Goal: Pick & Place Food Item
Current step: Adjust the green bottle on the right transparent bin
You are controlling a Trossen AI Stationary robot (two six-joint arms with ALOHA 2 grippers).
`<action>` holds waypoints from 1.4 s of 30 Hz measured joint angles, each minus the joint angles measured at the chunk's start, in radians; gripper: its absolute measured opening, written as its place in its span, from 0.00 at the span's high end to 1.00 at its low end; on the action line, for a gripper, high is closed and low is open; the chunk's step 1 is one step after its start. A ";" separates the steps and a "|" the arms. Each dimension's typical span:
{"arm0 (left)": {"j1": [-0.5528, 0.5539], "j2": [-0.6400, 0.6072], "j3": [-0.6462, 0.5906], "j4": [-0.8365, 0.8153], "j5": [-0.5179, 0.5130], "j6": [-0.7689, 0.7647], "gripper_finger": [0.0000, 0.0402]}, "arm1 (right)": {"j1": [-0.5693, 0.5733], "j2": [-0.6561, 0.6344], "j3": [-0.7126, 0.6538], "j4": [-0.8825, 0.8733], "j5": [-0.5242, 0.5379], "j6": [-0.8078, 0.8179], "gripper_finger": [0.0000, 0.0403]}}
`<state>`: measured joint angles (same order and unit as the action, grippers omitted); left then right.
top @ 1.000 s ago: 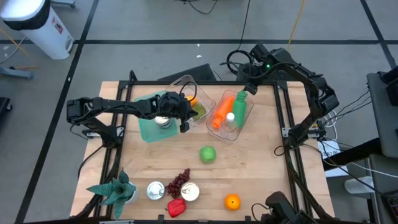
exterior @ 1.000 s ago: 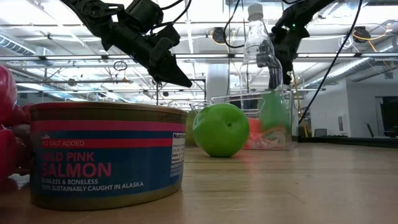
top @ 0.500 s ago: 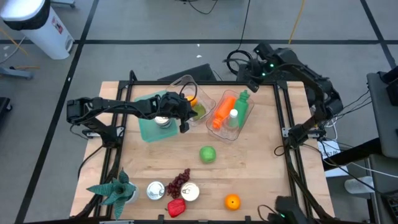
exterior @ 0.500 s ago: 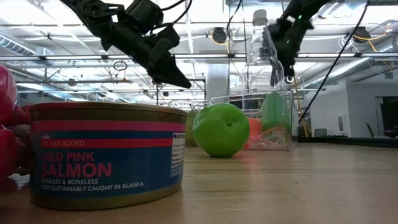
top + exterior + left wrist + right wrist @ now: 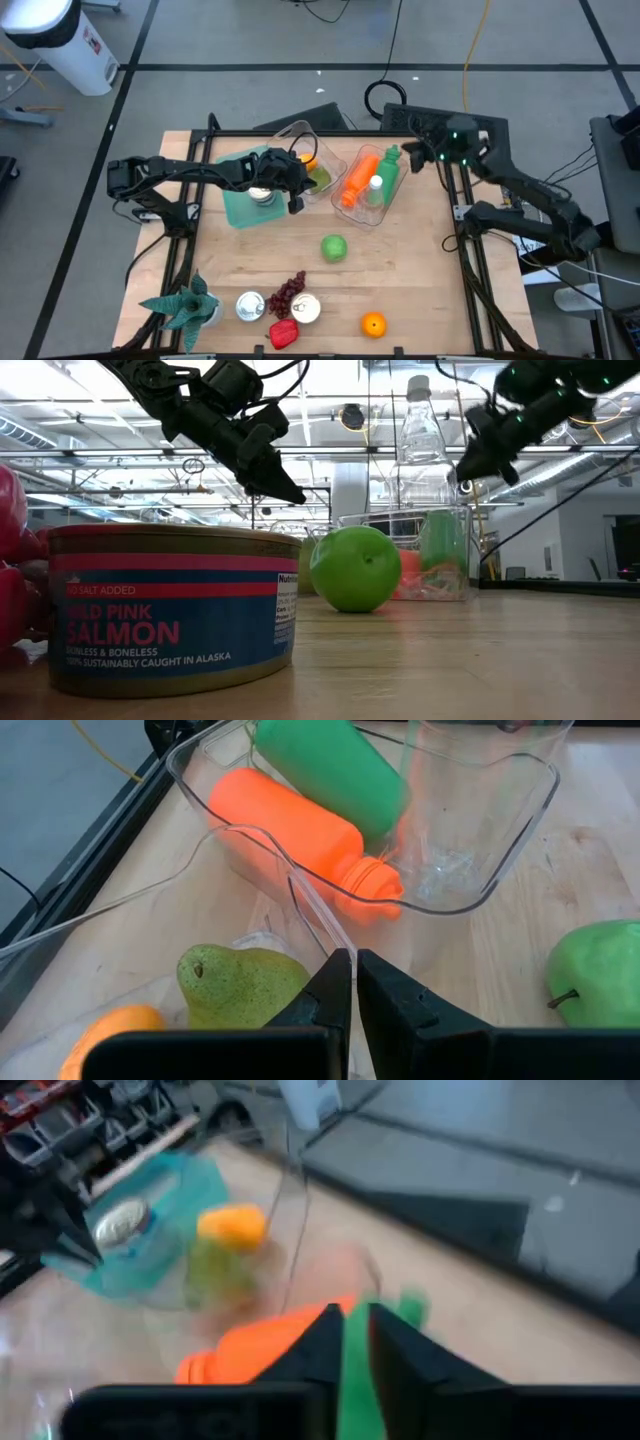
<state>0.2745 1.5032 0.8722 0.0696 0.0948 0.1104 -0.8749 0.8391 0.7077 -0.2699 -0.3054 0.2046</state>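
My right gripper point(image 5: 418, 155) at the table's far edge, fingers nearly together, holding nothing, green bottle point(image 5: 388, 164) lying in the clear bin point(image 5: 372, 216) beside the orange bottle point(image 5: 355, 180), my left gripper point(image 5: 296, 200) pinched closed over the other clear container point(image 5: 288, 135).

Grey floor point(image 5: 230, 40) with dark tape lines; white bin point(image 5: 60, 40) at corner; industrial ceiling point(image 5: 340, 385) brightly lit.

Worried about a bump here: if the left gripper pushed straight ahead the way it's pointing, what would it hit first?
Probably the clear container wall just ahead of the shut left gripper, with the orange bottle behind it; depth is uncertain.
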 joint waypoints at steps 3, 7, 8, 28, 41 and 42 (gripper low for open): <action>0.000 0.000 0.000 0.001 0.000 -0.003 0.92 | 0.000 -0.032 -0.099 0.023 -0.012 0.060 0.73; 0.007 0.000 0.004 0.011 0.032 0.001 0.93 | 0.000 -0.035 -0.181 0.118 -0.021 0.140 0.44; 0.012 0.000 0.007 0.010 0.057 0.013 0.94 | 0.000 -0.031 -0.200 0.147 -0.030 0.155 0.37; 0.118 0.000 0.025 0.033 0.143 -0.015 0.98 | 0.000 0.157 -0.260 0.473 0.015 0.181 0.07; 0.117 0.000 0.025 0.030 0.143 -0.015 0.97 | 0.001 0.338 -0.260 0.679 0.015 0.158 0.10; 0.117 0.000 0.025 0.029 0.143 -0.015 0.98 | 0.003 0.342 -0.260 0.687 0.015 0.154 0.13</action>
<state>0.3916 1.5032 0.8970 0.0988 0.2382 0.0958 -0.8722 1.1806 0.4477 0.4170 -0.2901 0.3586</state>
